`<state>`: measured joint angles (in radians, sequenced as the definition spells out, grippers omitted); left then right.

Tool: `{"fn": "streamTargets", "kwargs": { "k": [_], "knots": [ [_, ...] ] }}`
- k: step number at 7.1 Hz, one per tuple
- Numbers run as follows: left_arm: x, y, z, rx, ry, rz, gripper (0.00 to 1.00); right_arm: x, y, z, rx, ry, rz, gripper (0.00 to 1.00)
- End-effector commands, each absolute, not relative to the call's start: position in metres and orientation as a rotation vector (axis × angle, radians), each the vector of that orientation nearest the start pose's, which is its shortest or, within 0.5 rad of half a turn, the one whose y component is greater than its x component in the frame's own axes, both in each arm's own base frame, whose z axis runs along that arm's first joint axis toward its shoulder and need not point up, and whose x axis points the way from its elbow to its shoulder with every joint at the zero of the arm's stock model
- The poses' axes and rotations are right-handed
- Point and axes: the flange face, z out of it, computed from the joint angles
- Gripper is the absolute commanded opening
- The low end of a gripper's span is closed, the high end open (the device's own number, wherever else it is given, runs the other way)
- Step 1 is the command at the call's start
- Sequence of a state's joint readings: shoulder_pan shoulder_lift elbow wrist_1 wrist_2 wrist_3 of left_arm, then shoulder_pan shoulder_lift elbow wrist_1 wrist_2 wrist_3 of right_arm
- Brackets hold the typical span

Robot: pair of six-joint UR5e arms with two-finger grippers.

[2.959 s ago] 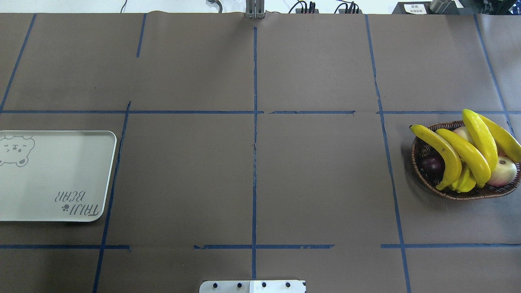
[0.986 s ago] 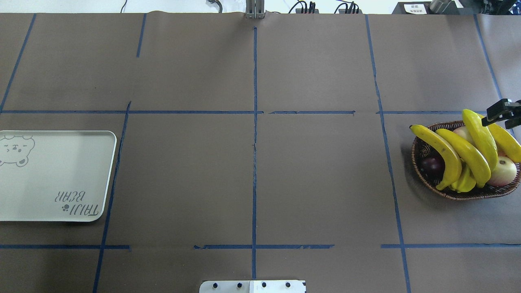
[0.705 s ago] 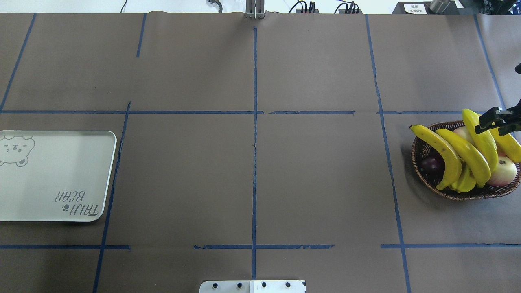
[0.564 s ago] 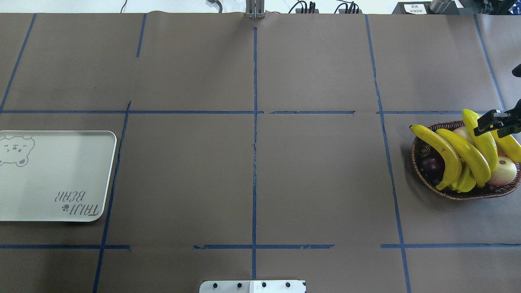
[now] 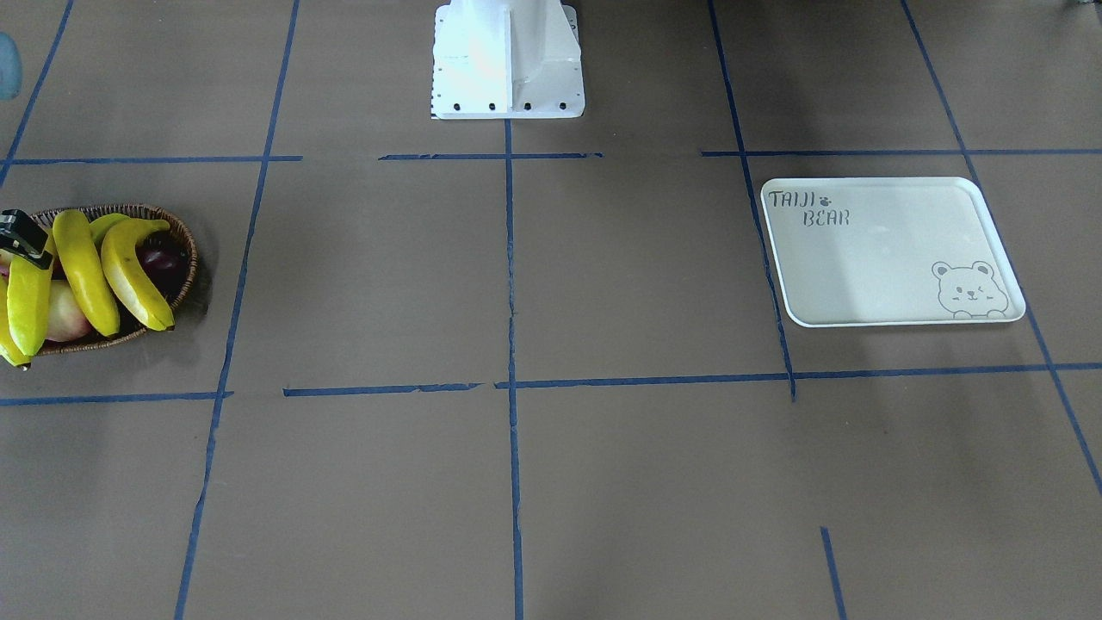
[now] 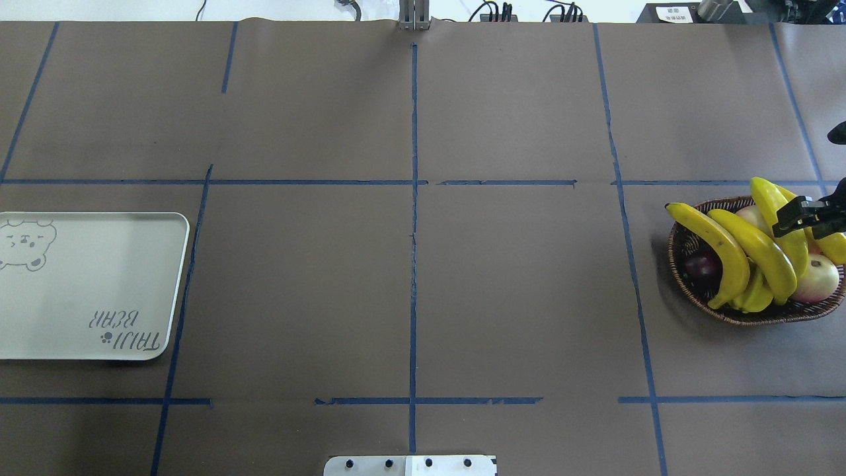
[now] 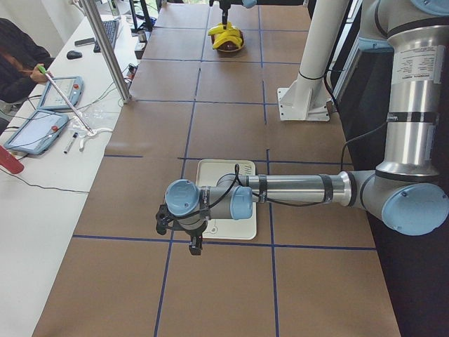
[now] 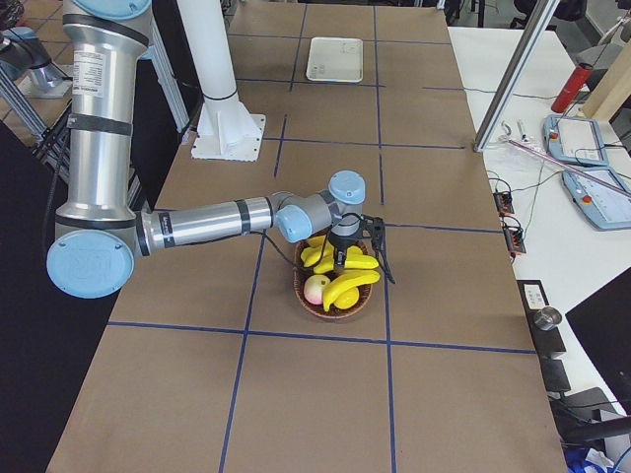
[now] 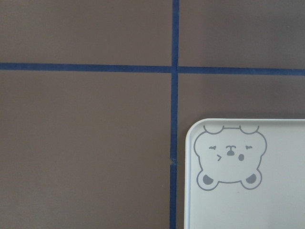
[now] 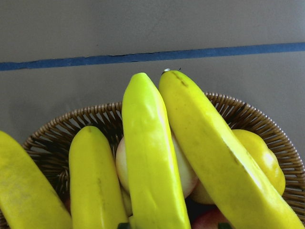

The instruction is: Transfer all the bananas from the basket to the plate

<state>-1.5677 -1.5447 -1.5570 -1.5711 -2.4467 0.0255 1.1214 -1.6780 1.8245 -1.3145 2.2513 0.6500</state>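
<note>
Several yellow bananas lie across the brown wicker basket at the table's right end, all of them inside it. My right gripper hangs open just above the two bananas on the far right; one black finger crosses over them. Its wrist view looks straight down on the bananas, with nothing between the jaws. The off-white plate sits empty at the left end. My left gripper hovers beyond the plate's outer edge; whether it is open or shut I cannot tell.
Pink-cream apples, a dark purple fruit and a yellow-green star fruit share the basket. The white robot base stands mid-table. A person with tablets sits at a side desk behind a metal pole.
The right gripper has come in from the right edge and moved down over the two rightmost bananas. Bananas, basket and plate have not moved.
</note>
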Motion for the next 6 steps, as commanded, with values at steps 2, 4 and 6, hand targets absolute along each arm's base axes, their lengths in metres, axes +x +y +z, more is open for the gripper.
{"fn": "streamTargets", "kwargs": {
  "k": [2,4,6],
  "knots": [
    [-0.0553,-0.4781,0.6707,-0.027,0.876,0.01,1.0,-0.1458,-0.4468,0.5627,-0.031,-0.77,0.04,0.69],
    [-0.0546,-0.4781,0.6707,-0.029,0.876,0.01,1.0,-0.1458,-0.4469,0.5643,-0.033,-0.769,0.04,0.69],
    [-0.0546,-0.4781,0.6707,-0.029,0.876,0.01,1.0,-0.1455,-0.4464,0.5675,-0.039,-0.765,0.041,0.65]
  ]
}}
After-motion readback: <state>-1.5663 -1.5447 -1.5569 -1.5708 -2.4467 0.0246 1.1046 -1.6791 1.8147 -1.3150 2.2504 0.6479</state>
